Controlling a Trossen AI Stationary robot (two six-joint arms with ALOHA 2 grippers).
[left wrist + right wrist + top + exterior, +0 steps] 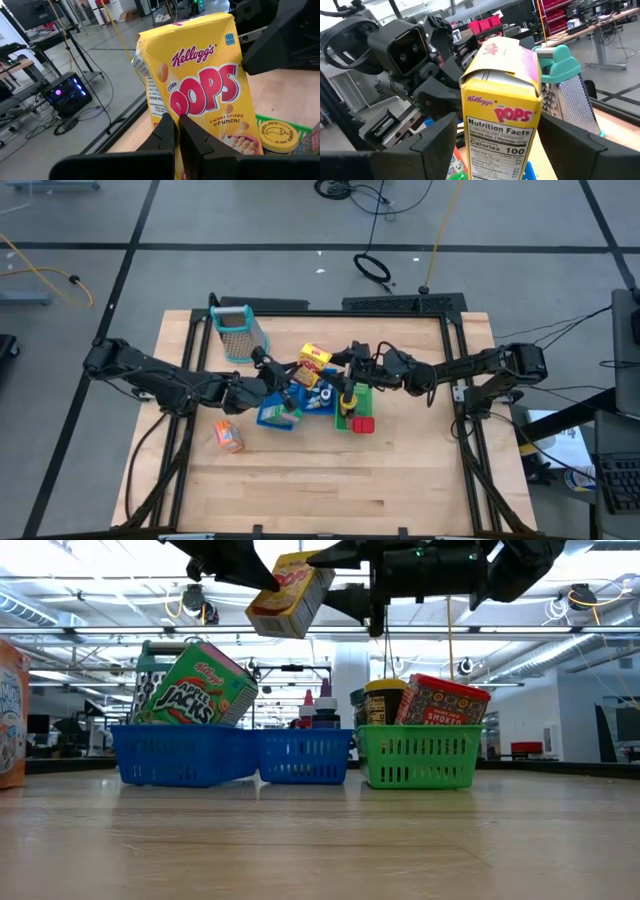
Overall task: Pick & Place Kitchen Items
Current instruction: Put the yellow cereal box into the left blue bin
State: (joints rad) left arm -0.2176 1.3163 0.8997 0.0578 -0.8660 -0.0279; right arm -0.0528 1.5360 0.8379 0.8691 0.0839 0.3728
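The yellow Corn Pops box (314,363) (291,595) hangs in the air above the trays. My left gripper (177,136) (284,373) is shut on it. My right gripper (500,131) (346,364) is open, with one finger on each side of the box's other end; whether they touch it does not show. A green cereal box (195,690) leans in the left blue tray (180,755). Small bottles (318,712) stand in the middle blue tray. The yellow-lidded jar (385,700) and the red block (445,700) sit in the green tray (415,758). The orange packet (229,436) lies on the table. My left gripper pinches the yellow box at its lower end (200,125) between the two nearly closed fingers (164,136). The fingers themselves cover the exact spot. They come roughly level from the table's left side. The box is lifted clear and tilted.
The metal grater with the teal handle (238,330) (565,85) stands toward the far left of the table. The three trays sit side by side under both grippers. Bare wood (320,480) stretches along the near side.
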